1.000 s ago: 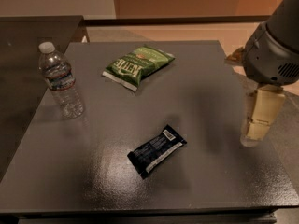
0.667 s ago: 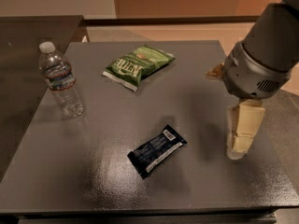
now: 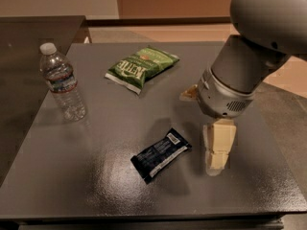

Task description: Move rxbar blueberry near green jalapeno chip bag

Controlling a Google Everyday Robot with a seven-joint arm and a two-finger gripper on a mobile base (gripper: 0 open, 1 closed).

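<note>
The rxbar blueberry (image 3: 160,155) is seen lying flat on the dark grey table (image 3: 96,190). It lies just beside the gripper (image 3: 215,166), on the gripper's left in the camera view and at about the same depth as its tip. The bar is turned diagonally, with its white-labelled end pointed up toward the gripper and its other end pointed toward the table's near edge. Bar and gripper are kept apart by a narrow strip of bare table.

The gripper is pointed downward, with its cream-coloured tip held several centimetres above the tabletop. Whether it is set wide or narrow cannot be told from this view. Above it, the upper right corner is filled by the grey arm (image 3: 249,56).

The green jalapeno chip bag (image 3: 141,67) is laid flat well apart from the gripper, farther back on the table and to the left, with its white lettering facing up. A clear water bottle (image 3: 62,83) with a white cap is stood upright farther off again, near the table's left edge. The bar is placed well apart from the chip bag, nearer to the gripper than to either the bag or the bottle.
</note>
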